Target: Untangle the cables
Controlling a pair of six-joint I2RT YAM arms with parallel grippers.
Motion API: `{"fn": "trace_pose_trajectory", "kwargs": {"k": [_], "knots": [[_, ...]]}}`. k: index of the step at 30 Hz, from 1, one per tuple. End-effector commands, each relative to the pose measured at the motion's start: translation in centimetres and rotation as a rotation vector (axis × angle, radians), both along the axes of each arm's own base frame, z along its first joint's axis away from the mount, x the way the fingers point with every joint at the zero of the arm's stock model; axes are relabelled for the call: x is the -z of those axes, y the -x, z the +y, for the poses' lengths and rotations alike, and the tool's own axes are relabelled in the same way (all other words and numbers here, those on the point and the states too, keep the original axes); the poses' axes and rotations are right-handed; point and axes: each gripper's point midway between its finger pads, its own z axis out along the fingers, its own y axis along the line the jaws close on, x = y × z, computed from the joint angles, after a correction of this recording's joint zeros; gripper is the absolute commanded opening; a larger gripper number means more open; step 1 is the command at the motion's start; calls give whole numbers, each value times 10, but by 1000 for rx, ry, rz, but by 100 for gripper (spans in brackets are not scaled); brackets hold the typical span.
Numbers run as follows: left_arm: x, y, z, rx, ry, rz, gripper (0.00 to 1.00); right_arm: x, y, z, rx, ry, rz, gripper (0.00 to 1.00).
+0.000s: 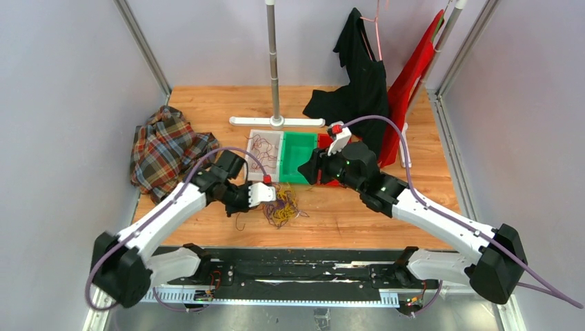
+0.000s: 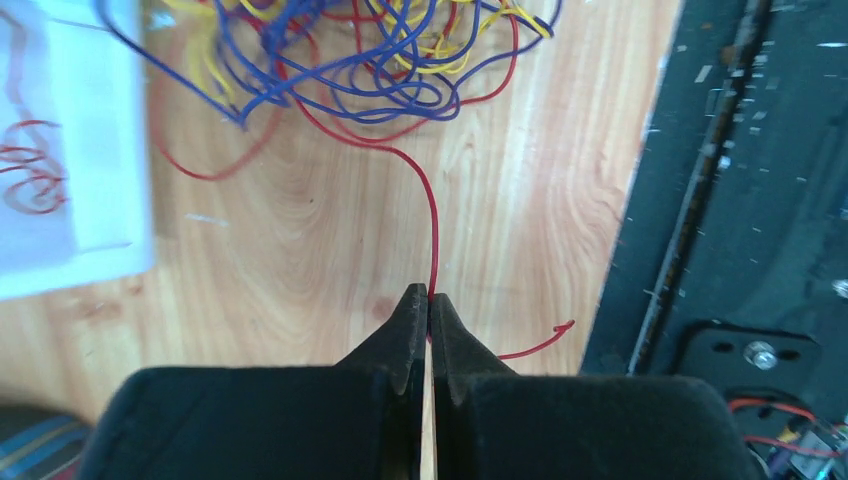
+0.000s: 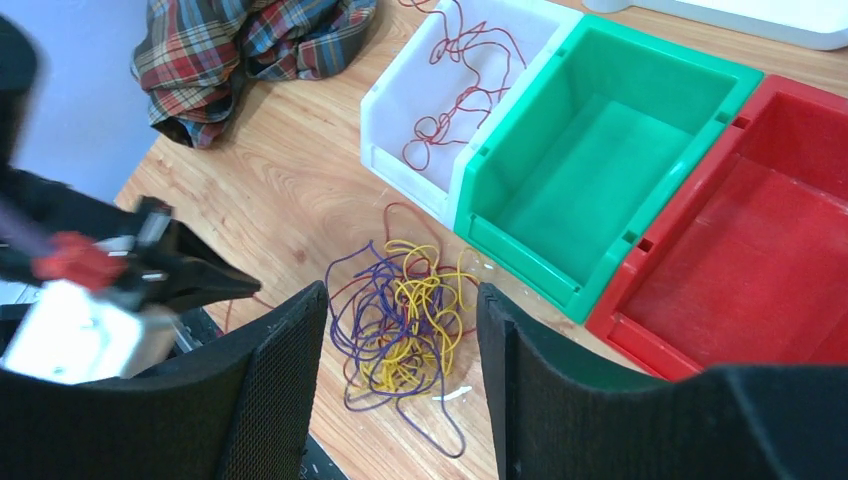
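The left hand (image 2: 430, 300) is closed, its two black fingertips pinched together on a single red wire (image 2: 433, 215). That wire runs from the fingertips across the bare wood up into the tangle of cables (image 2: 370, 60). Its loose end curls out to the right of the fingers, near the black rail at the worktop's near edge.

The tangle is a loose heap of blue-purple, yellow and red loops. It lies on the worktop (image 1: 359, 214) just in front of the white bin (image 3: 400, 180) and the green bin (image 3: 590, 160). A few purple loops stray out of the heap toward the near edge.

The right hand (image 3: 397, 310) is open, with its fingers set well apart and nothing between them. In the overhead view it hangs above the near side of the green bin and the red bin (image 3: 760, 260), with its camera looking down on the heap.

The three bins stand side by side and touching, white, then green, then red. Several red strands (image 3: 455, 90) lie curled inside the white bin. The green and red bins show only bare floors.

A crumpled plaid cloth (image 3: 240, 45) lies on the worktop to the left of the bins. Behind the bins a metal pole (image 1: 274, 62) rises from a white base. To its right hang a black garment (image 1: 359, 83) and a red garment (image 1: 414, 76).
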Motion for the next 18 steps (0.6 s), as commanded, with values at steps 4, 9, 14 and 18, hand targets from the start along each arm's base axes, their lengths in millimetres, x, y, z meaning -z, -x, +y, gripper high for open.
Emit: {"fn": "trace_pose_trajectory", "kwargs": {"k": [4, 9, 14, 18], "knots": [[-101, 23, -2, -6, 147, -121, 0, -36, -2, 24, -70, -84, -68, 61], [-181, 6, -9, -65, 247, -279, 0, -60, 18, 55, -178, -73, -144, 65], [-248, 0, -13, -93, 351, -412, 1, -87, 47, 82, -271, -100, -222, 67], [-276, 2, -13, -105, 404, -461, 0, -103, 64, 101, -316, -113, -262, 68]]}}
